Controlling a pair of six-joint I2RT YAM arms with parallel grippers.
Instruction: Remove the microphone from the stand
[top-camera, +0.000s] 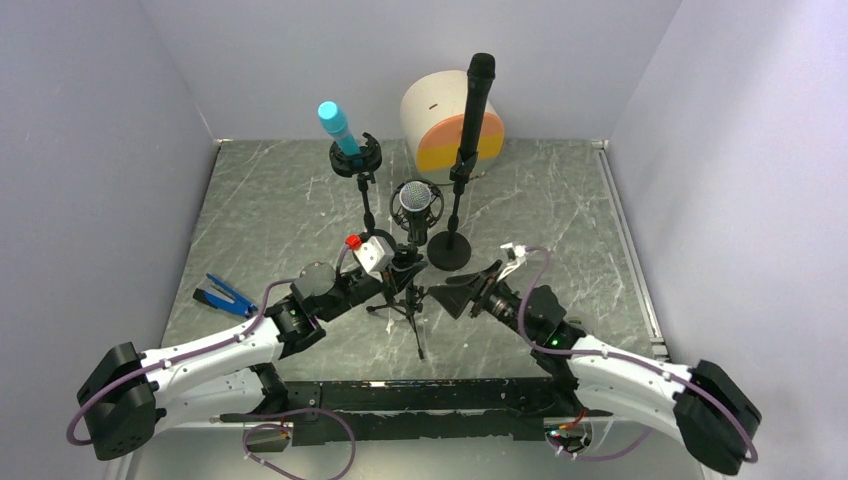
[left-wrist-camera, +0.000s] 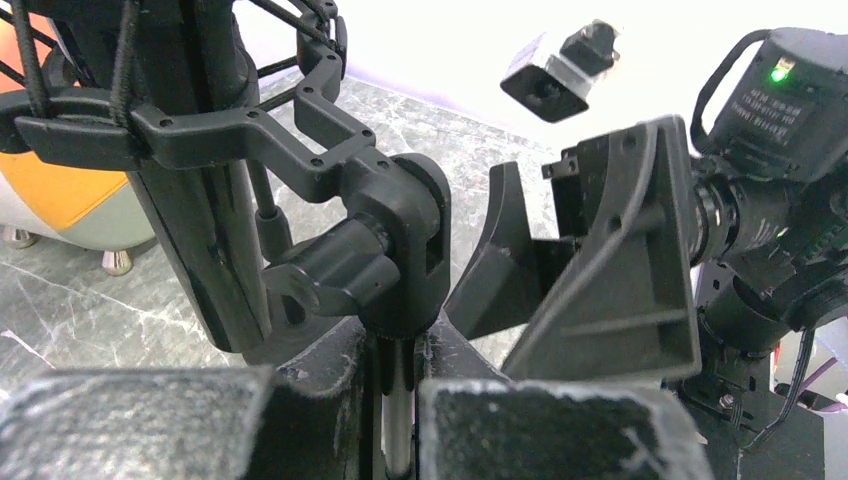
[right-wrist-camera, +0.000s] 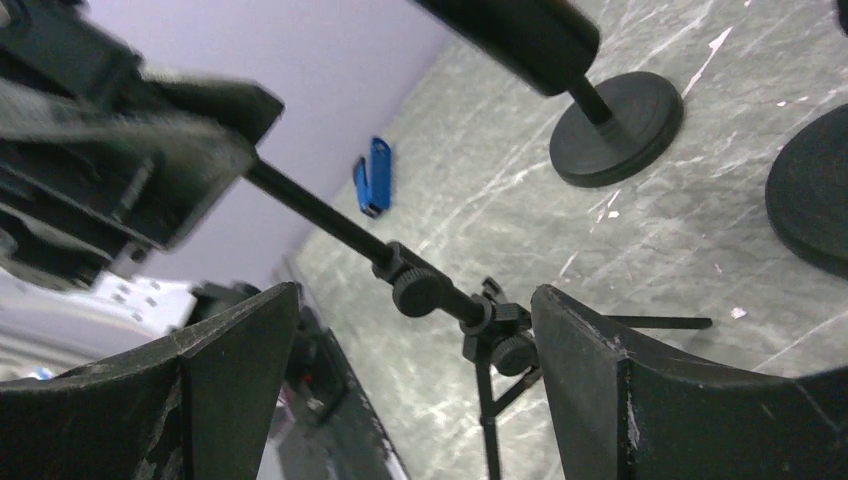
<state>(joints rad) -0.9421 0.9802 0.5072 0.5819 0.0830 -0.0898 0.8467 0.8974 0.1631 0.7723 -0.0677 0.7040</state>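
Silver mesh topped the black microphone (top-camera: 415, 198). It stood straight up in a black ring holder on the small black tripod stand (top-camera: 412, 305). The left gripper (left-wrist-camera: 397, 400) pinched the stand's thin pole just under the holder. The right gripper (right-wrist-camera: 415, 300), fingers spread wide, hung low beside the stand, so the microphone sat above it and to its left. Both arms reached forward and inward.
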